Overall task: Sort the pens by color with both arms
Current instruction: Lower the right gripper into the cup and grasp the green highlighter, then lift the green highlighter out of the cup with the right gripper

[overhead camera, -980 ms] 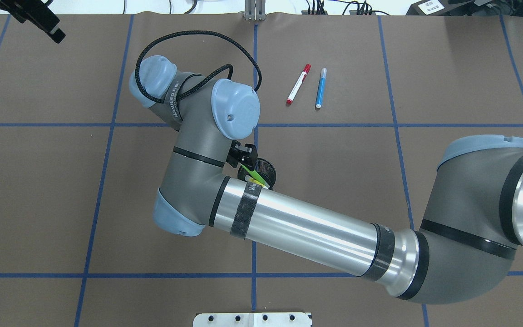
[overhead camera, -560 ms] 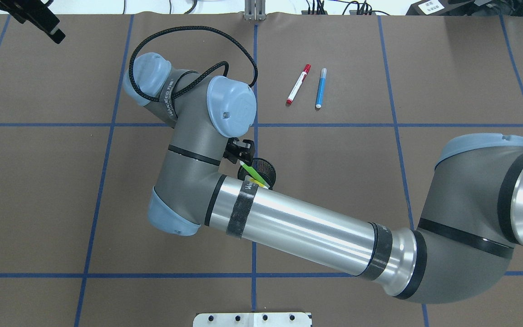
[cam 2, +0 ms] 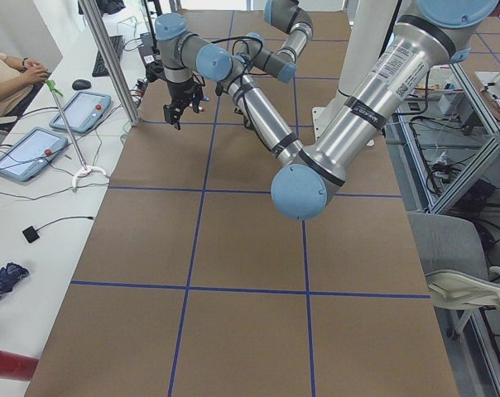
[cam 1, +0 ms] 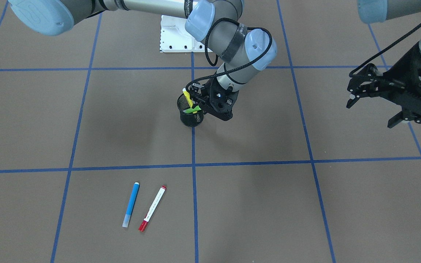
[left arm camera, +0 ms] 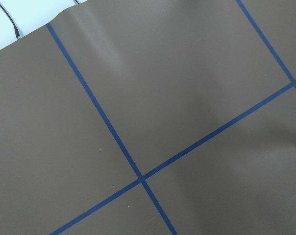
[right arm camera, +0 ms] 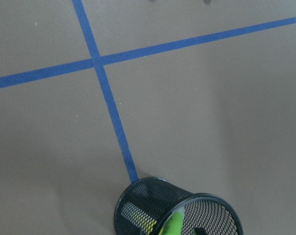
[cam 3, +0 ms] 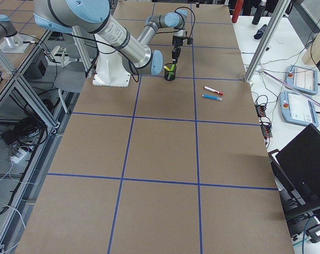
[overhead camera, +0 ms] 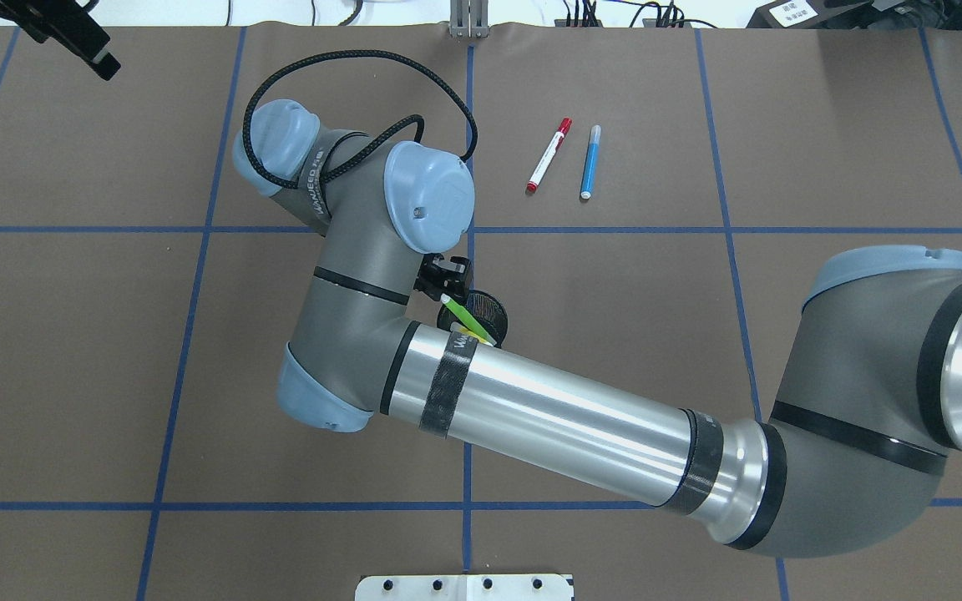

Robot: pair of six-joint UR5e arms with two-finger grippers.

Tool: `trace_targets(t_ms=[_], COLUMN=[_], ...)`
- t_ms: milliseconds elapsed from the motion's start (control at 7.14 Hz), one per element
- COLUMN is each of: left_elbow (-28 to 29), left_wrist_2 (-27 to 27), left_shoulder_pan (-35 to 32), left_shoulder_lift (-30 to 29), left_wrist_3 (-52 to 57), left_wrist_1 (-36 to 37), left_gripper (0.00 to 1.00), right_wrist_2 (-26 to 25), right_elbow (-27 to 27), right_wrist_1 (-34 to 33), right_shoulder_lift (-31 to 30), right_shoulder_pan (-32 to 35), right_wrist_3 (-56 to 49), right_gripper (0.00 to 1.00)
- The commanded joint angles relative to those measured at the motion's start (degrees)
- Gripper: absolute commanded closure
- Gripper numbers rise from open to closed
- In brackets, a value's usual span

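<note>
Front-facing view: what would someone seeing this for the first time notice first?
Probably the right gripper poised at the black mesh cup near the table's middle, with a green pen and a yellow pen sticking out. Next, the blue pen and the red-ended pen lying side by side nearer the camera, and the left gripper hanging open at the view's right.

blue pen point(cam 1: 130, 204), green pen point(overhead camera: 463, 315), black mesh cup point(right arm camera: 138, 208)
</note>
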Motion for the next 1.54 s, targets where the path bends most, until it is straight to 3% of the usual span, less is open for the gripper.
trace_targets(t_ms=[0, 420, 840, 1401], left_elbow=[0.09, 0.0, 0.0, 0.09], left_wrist_2=[0.0, 0.0, 0.0, -0.09], left_shoulder_pan=[0.0, 0.0, 0.09, 0.26], left_shoulder_lift=[-0.01, -0.01, -0.01, -0.09], left_wrist_3=[0.04, -0.05, -0.22, -0.49], left_wrist_1=[0.03, 0.03, 0.03, -0.06], left_gripper=[0.0, 0.0, 0.0, 0.0], right_wrist_2=[0.22, -0.05, -0.48, -14.94], right_elbow=[0.07, 0.76, 9.18, 15.78], right_wrist_1=[0.0, -1.22, -6.58, -6.24], right_shoulder_lift=[0.26, 0.26, 0.35, 2.37], right_shoulder_pan=[0.03, 0.47, 3.71, 4.42], right_wrist_3=[0.09, 0.0, 0.0, 0.17], right_gripper=[0.98, 1.0, 1.0, 1.0])
